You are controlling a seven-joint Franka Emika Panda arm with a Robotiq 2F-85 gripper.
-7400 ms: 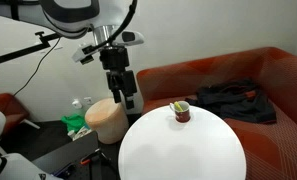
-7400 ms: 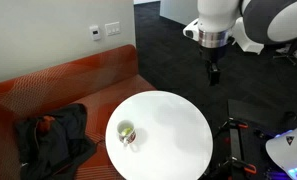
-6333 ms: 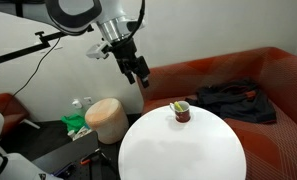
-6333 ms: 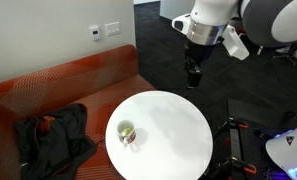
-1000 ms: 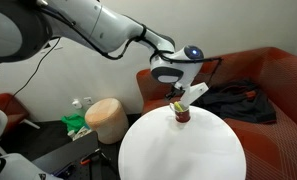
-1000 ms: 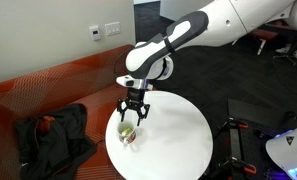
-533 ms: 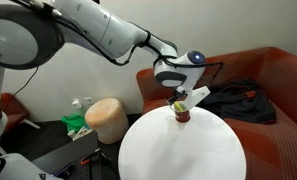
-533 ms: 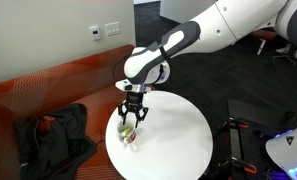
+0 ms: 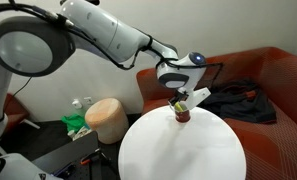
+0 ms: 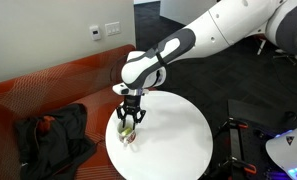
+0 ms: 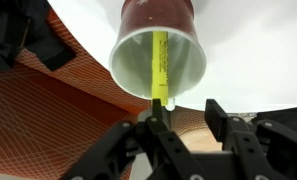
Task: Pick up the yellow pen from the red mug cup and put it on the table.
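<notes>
The gripper (image 11: 185, 118) has sunk closer above the red mug cup (image 11: 158, 12), jaws apart by the yellow pen (image 11: 159, 60) inside it, so closing seems next.

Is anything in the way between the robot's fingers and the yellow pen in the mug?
No, nothing I can see. In the wrist view the fingers are open right by the mug, and the pen sticks out toward them with only air between.

I have open worktop (image 10: 178, 135) on every side of the red mug cup (image 11: 183, 60), the only thing standing on it. The sofa (image 10: 78, 75), heaped with dark clothes (image 10: 53, 135), crowds one edge.
</notes>
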